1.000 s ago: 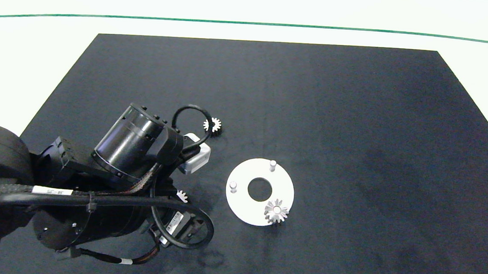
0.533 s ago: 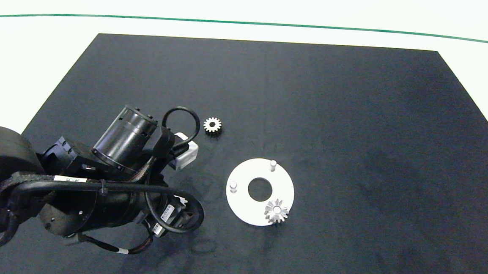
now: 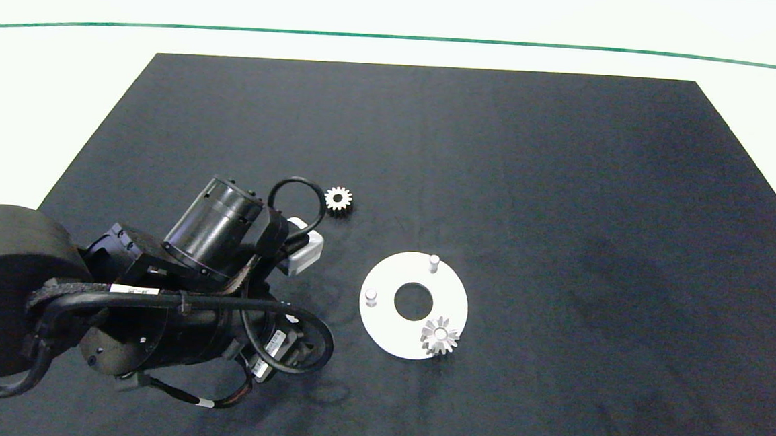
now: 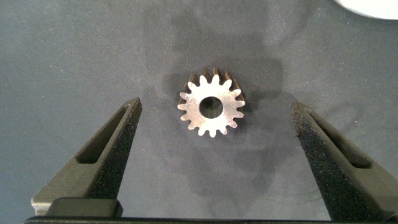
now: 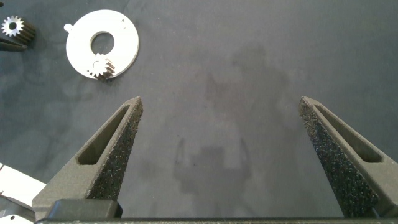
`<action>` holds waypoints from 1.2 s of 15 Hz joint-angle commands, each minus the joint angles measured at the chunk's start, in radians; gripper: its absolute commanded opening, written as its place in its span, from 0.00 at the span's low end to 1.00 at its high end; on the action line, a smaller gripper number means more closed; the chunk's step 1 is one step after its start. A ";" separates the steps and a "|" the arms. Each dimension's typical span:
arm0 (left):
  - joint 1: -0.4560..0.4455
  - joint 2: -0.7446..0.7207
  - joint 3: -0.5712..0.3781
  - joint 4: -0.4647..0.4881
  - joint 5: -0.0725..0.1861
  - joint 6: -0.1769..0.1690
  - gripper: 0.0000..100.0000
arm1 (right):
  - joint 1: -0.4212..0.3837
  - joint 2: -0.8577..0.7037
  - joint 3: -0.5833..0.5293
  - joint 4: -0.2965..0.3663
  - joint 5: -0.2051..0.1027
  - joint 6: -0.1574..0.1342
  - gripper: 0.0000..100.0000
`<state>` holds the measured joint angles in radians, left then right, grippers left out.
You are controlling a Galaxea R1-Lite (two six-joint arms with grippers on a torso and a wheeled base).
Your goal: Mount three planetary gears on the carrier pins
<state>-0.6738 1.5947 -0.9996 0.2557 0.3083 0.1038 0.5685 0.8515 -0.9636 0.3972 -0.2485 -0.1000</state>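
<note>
- While hovering at the dark surface's [image 3: 565, 188] left, the left hand [image 4: 214, 143] is gaping wide around a small silvery toothed gear [image 4: 212, 106], gripping nothing.
- Another loose silvery gear [image 3: 338, 199] is lying beyond it.
- On the flat white round disc [image 3: 388, 326], one gear [image 3: 439, 335] is sitting seated, leaving two grey pins [image 3: 371, 296] waiting.
- Out right, the right hand [image 5: 227, 155] is idling wide open, empty.

The left gripper [image 4: 214, 115] hangs wide open over the dark mat [image 4: 74, 50], a silvery planetary gear [image 4: 212, 106] lying flat between its fingers, touching neither; a white disc's [image 4: 373, 6] edge shows at one o'clock.
</note>
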 commanded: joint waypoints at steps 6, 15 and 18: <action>-0.003 0.047 -0.001 -0.036 0.002 -0.001 0.83 | 0.001 0.006 0.002 0.003 0.002 0.000 1.00; -0.009 0.041 0.006 -0.035 0.003 0.000 0.65 | 0.002 0.006 0.003 0.002 0.002 -0.001 1.00; -0.009 0.042 0.007 -0.036 0.003 0.000 0.59 | 0.002 0.008 0.003 0.002 0.002 -0.001 1.00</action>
<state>-0.6826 1.6381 -0.9923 0.2191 0.3087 0.1034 0.5685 0.8549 -0.9602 0.3968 -0.2457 -0.1000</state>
